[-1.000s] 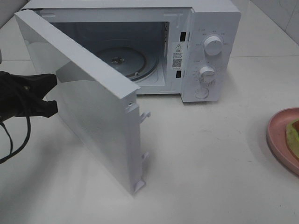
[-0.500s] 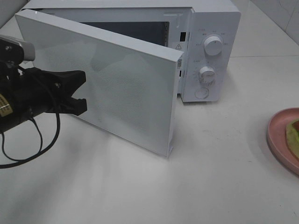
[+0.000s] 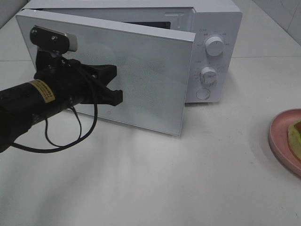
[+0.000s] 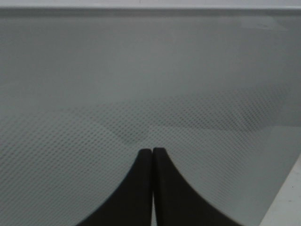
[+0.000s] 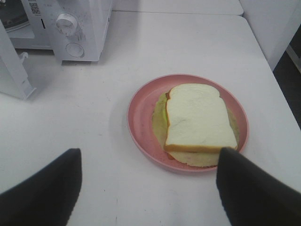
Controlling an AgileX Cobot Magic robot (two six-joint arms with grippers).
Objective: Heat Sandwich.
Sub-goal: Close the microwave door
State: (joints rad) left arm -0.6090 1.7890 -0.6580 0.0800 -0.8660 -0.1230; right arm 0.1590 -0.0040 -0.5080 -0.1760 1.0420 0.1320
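Note:
The sandwich [image 5: 200,117], white bread with green and yellowish filling, lies on a round pink plate [image 5: 141,101]. In the exterior view only its edge [image 3: 296,136] and the plate [image 3: 281,136] show at the right border. My right gripper [image 5: 148,155] is open and empty above the near side of the plate; it is out of the exterior view. My left gripper [image 3: 117,84] is shut, its tips [image 4: 153,150] against the outside of the microwave door [image 3: 150,80], which stands slightly ajar.
The white microwave [image 3: 211,47] stands at the back of the white table, with two knobs [image 3: 215,46] and a button on its right panel. It also shows in the right wrist view [image 5: 70,23]. A black cable hangs under the left arm [image 3: 28,101].
The door has swung from wide open to nearly closed. My left gripper has moved right and towards the microwave, against the door's outer face. The plate and sandwich have not moved.

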